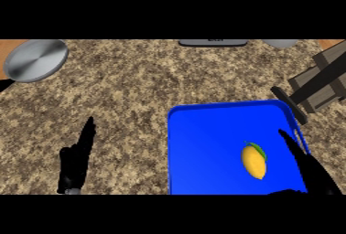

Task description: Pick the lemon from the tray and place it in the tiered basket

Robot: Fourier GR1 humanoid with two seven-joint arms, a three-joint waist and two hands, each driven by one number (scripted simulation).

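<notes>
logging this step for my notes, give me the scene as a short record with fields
lemon: lying on the tray, right of its middle
tray: blue, on the counter, lower right
right hand: open, fingers straight, just right of the lemon, not touching it
left hand: open, resting at lower left, holds nothing
basket: dark frame at the upper right edge, partly cut off
other: round metal pan, upper left

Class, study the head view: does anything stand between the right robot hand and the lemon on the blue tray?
Nothing visible does. The right robot hand is just right of the lemon, at the right edge of the blue tray, and only the tray's bare floor shows between them.
</notes>
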